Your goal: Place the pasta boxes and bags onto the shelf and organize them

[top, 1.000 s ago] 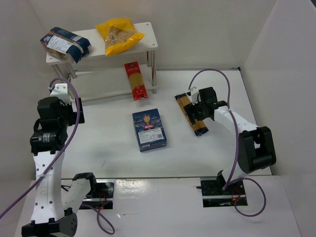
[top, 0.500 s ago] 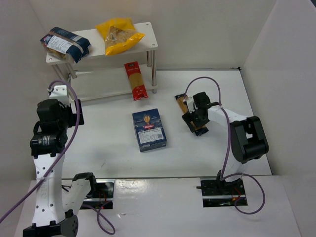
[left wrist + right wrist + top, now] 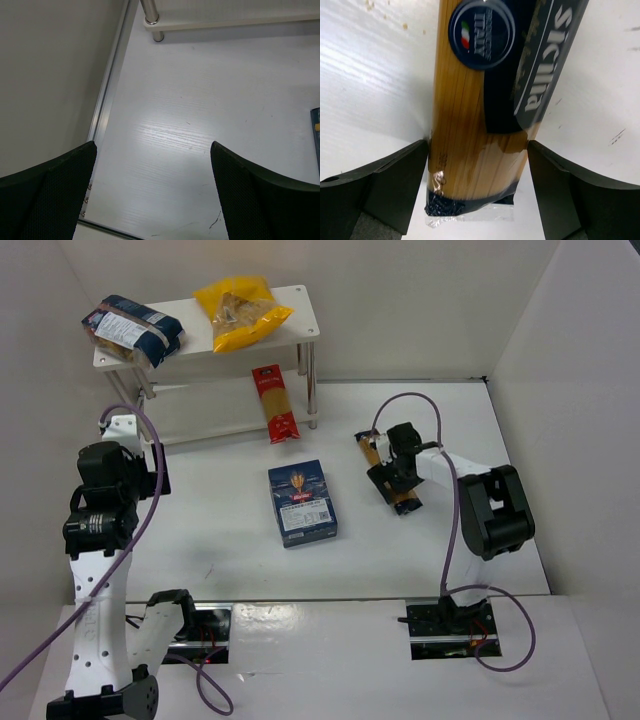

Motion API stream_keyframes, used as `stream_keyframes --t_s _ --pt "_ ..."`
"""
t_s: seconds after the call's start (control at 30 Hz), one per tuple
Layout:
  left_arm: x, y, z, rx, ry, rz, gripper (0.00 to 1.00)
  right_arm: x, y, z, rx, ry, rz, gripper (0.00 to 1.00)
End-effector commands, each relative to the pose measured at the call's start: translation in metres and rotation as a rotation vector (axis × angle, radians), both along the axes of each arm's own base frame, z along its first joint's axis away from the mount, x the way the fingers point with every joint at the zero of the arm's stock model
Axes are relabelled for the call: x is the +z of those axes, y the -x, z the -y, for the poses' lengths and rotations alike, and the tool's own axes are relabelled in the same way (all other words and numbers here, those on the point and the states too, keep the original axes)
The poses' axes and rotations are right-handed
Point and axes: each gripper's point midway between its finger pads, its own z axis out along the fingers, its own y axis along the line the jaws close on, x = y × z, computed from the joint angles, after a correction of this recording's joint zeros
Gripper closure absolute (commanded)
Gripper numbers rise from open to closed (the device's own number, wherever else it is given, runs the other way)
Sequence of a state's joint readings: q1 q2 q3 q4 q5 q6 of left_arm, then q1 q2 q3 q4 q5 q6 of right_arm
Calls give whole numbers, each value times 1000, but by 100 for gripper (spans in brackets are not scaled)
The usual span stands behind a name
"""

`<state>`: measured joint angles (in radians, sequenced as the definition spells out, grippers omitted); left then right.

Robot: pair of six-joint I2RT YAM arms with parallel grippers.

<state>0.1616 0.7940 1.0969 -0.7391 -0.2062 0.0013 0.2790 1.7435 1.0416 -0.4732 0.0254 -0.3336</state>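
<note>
My right gripper (image 3: 392, 478) straddles the lower part of the amber spaghetti pack (image 3: 370, 447), which lies flat on the table. In the right wrist view both fingers (image 3: 395, 180) press its sides, and the gripper (image 3: 477, 150) is shut on the pack (image 3: 480, 100). My left gripper (image 3: 150, 465) is open and empty over bare table (image 3: 152, 150) near the left wall. The dark blue box (image 3: 301, 503) lies mid-table. The red spaghetti pack (image 3: 275, 403) lies by the right legs of the shelf (image 3: 305, 320). The yellow bag (image 3: 240, 310) and dark blue bag (image 3: 132, 330) sit on the top board.
White walls close in on the left, back and right. A shelf leg (image 3: 150, 12) and the lower board (image 3: 225, 20) show at the top of the left wrist view; the blue box's edge (image 3: 316, 135) shows at its right. Purple cables loop over both arms.
My right arm has swung left and down onto the amber pack and its fingers have closed on its sides. The left arm has barely moved.
</note>
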Motion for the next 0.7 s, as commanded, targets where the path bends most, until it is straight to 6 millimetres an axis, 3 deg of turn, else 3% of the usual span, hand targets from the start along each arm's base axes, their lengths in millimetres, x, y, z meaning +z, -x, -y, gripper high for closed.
stream_keyframes --t_s 0.0,0.17,0.23,0.27,0.3,0.47,0.57,0.67 --pt "10 -1 -5 11 -28 38 0 -19 -11 -2 -2 28 -14 12" --pt "10 -1 -5 11 -28 38 0 -26 -13 -6 -7 22 -70 13" --pt "10 -1 -5 11 -28 38 0 -28 -12 -11 4 1 -98 30" --pt "10 -1 -7 19 -32 37 0 -36 -2 -11 7 6 -157 38" --pt "10 -1 -7 19 -32 37 0 -38 1 -13 13 -8 -184 57" --pt "10 -1 -7 19 -32 37 0 -46 19 -15 20 -19 -264 100" --pt "10 -1 -7 19 -32 37 0 -38 21 -14 21 -25 -241 100" --pt "10 -1 -7 19 -32 37 0 -7 13 -28 46 -110 -164 100"
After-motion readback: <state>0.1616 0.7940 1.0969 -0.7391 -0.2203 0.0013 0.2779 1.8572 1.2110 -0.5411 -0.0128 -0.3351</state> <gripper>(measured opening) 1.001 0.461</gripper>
